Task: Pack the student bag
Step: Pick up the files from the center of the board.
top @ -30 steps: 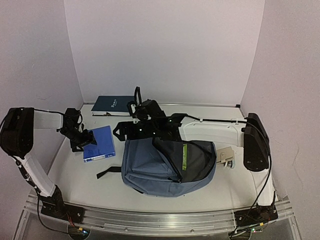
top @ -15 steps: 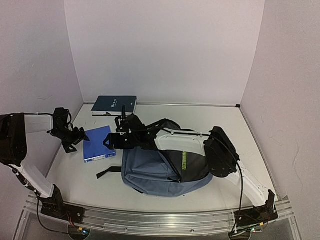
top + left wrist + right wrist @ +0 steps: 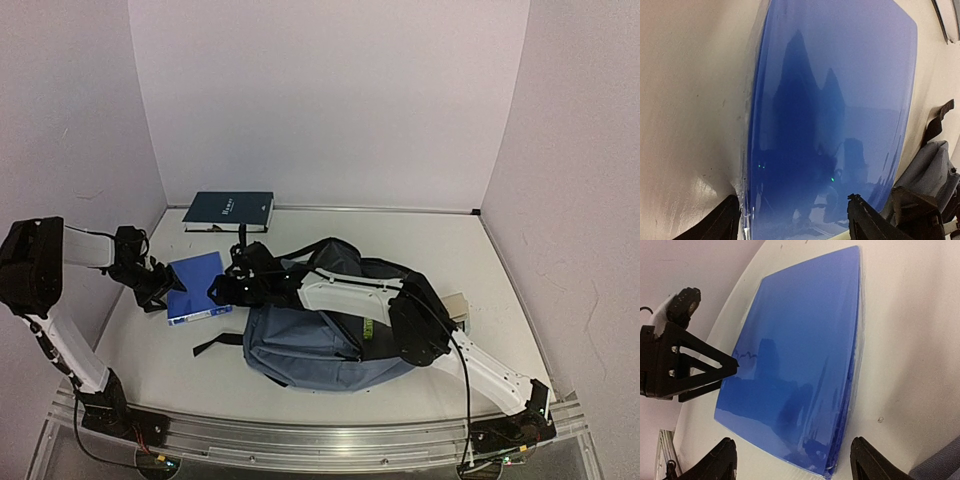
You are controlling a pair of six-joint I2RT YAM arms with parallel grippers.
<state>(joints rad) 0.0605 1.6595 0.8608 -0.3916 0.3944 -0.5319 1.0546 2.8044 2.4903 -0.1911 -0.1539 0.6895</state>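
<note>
**Top external view.** The student bag [image 3: 318, 345], slate-blue with black straps, lies flat near the middle of the counter [image 3: 500, 250]. Your right arm stretches across its top. Just left of the bag lies a thin bright-blue book [image 3: 197, 287]. Its long axis runs from the near edge toward the back wall, leaning slightly left. The left tool [image 3: 158, 286] sits at the book's left edge and the right tool [image 3: 218, 291] at its right edge, so the book lies between the two tools. The bag is on the right tool's side. A dark navy book [image 3: 228, 210] rests apart against the back wall.

**Left wrist view.** The left tool [image 3: 795, 226] has its fingers spread wide and holds nothing. The blue book [image 3: 830, 110] fills the view directly ahead, flat on the counter [image 3: 690, 100], with its length running away from you. A corner of the student bag [image 3: 935, 172] shows beyond the book's right side.

**Right wrist view.** The right tool [image 3: 792, 466] is also spread wide and empty, poised over the near corner of the blue book [image 3: 800, 370]. Across the book, the left tool [image 3: 707, 371] points its fingertip at the opposite edge. A sliver of the student bag [image 3: 942, 471] sits at the lower right.

My judgement is that the book must travel rightward toward the bag. I cannot tell which way the bag's opening faces.
</note>
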